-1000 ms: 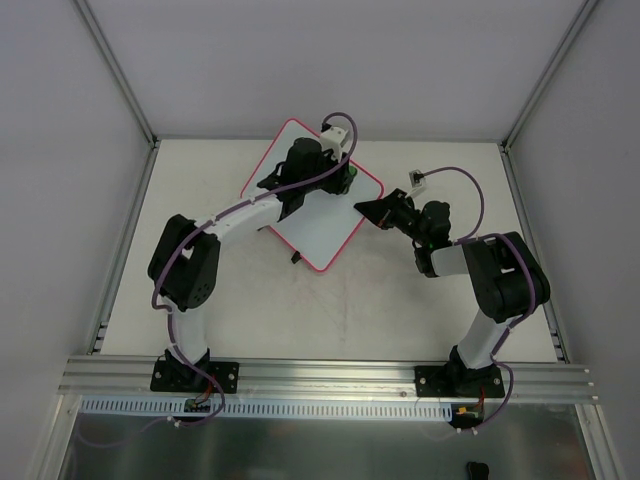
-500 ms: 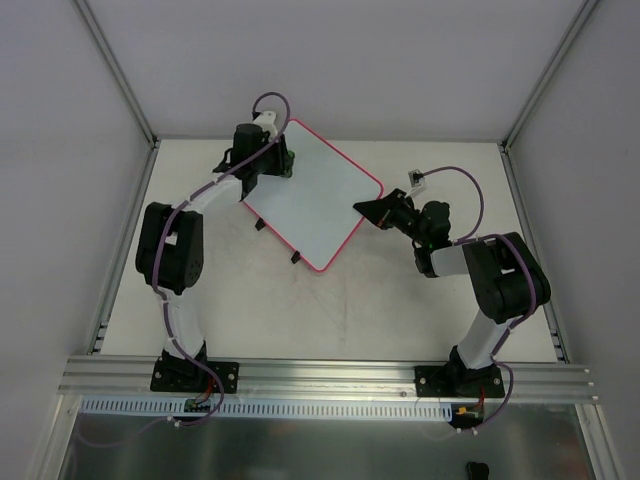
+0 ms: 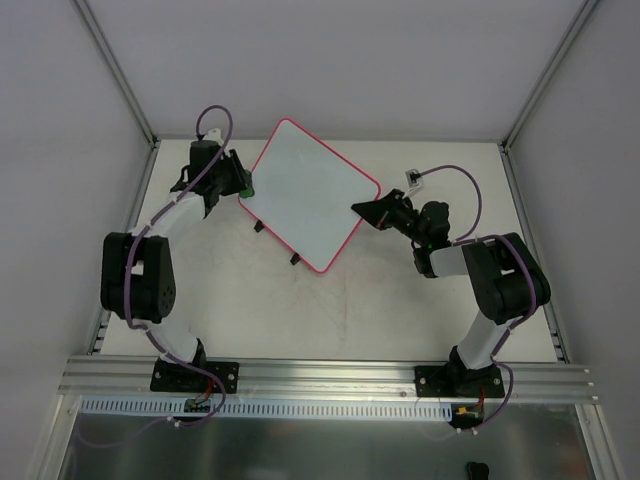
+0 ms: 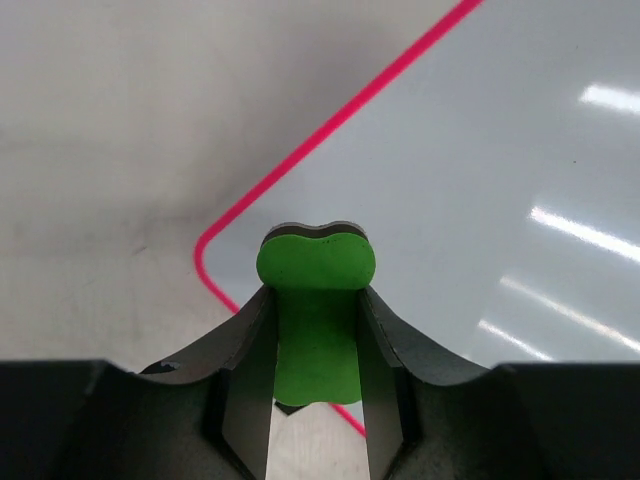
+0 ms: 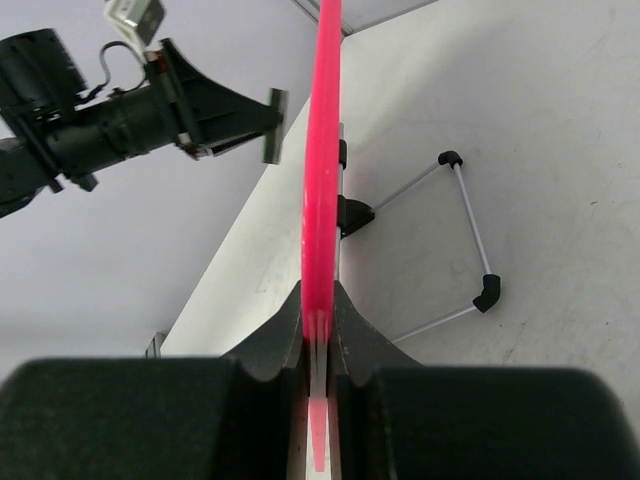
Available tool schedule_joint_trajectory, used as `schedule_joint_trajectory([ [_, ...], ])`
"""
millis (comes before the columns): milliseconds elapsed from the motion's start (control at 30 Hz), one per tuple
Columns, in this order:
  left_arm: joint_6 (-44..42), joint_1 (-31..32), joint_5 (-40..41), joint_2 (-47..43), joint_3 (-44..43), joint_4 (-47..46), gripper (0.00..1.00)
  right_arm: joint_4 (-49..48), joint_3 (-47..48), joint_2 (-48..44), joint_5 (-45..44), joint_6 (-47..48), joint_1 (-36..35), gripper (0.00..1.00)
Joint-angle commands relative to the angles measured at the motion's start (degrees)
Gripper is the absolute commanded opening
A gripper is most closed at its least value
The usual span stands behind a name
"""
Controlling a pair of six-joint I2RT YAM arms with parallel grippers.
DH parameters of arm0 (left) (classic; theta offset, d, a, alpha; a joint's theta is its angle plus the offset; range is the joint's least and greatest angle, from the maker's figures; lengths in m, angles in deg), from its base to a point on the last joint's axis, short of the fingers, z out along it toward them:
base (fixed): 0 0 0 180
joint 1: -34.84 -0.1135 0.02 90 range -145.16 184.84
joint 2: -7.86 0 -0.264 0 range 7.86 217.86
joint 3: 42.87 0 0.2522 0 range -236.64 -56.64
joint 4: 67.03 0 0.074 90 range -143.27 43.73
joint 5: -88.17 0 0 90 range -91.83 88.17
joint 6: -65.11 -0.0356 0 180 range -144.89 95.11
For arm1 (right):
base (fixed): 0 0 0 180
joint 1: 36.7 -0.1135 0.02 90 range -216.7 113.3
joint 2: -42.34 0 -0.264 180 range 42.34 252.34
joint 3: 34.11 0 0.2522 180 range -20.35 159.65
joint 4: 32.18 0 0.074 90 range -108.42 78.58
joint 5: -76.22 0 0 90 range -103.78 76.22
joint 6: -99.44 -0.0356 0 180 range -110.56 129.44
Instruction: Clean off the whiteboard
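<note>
The right claw (image 3: pixel 358 209) is seen at the right corner of the board (image 3: pixel 310 190), clamped on its pink frame, which is pinched edge-on between the fingers (image 5: pixel 355 345) in the right wrist view. A thin wire stand (image 5: pixel 471 225) with black ends is seen on the table (image 3: pixel 350 310) beside that held edge. The board itself is set corner-on upon the table between the two claws, and its white face is shown blank, with only light streaks on it. Two small black clips (image 3: pixel 296 259) are carried on its near-left edge. At the board's left corner the left claw (image 3: pixel 238 183) is found, closed on a green eraser (image 4: pixel 315 265), which is gripped upright between the fingers. The eraser's rounded tip is placed just inside the frame's corner, over the white face; whether it is touching the face cannot be told.
</note>
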Motion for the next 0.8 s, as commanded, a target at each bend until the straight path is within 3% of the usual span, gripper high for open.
schedule_joint_trajectory([
  [0,7.8,-5.0,-0.2,-9.0,4.2,1.3,0.00,-15.2,0.1,-2.4,6.2,1.8,-1.8,0.00],
  [167,13.9,-9.2,0.7,-16.9,15.9,5.4,0.00,-15.2,-0.1,-1.7,5.8,2.3,-1.6,0.00],
  [367,19.6,-9.4,4.2,-22.3,25.4,9.7,0.00,-15.3,0.1,-1.2,5.9,2.5,-1.5,0.00],
  [600,24.7,-9.4,8.6,-22.7,28.1,17.5,0.00,-15.4,-0.6,-1.5,5.8,2.8,-1.3,0.00],
  [767,26.3,-9.3,9.6,-21.9,29.5,21.2,0.08,-15.4,-0.7,-1.6,5.8,3.0,-1.3,0.00],
])
